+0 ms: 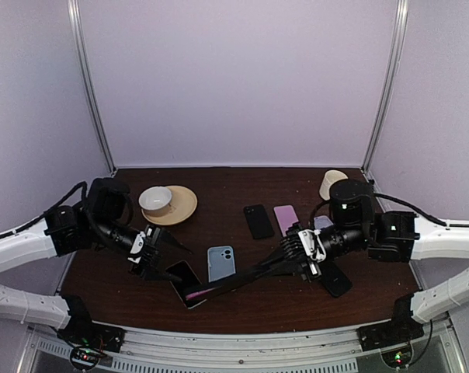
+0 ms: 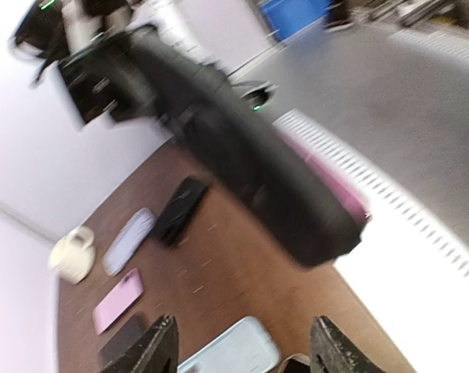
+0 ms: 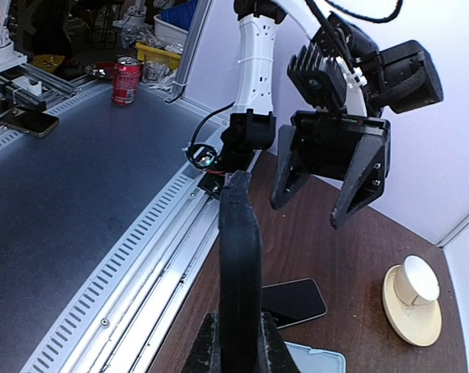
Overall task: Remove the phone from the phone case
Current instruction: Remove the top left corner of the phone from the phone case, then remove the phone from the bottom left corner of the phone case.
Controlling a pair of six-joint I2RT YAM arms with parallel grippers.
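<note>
One black case point(image 3: 239, 256) clamped edge-up in right claw point(image 3: 236, 346); left claw point(image 3: 308, 210) spread open just past its far end. One phone point(image 1: 185, 281) flat below left claw, one blue case point(image 1: 221, 263) beside.

My left arm point(image 1: 25, 245) stretched inward, wrist tipped down, left hand point(image 1: 175, 262) spread open, my right arm point(image 1: 444, 237) reaching in opposite, right hand point(image 1: 290, 259) clamped tight on a black case point(image 3: 238, 256)

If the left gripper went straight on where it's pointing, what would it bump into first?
Probably the case, which the right gripper holds across its path. The left gripper has its fingers open toward it, though how near it is can't be told.
</note>
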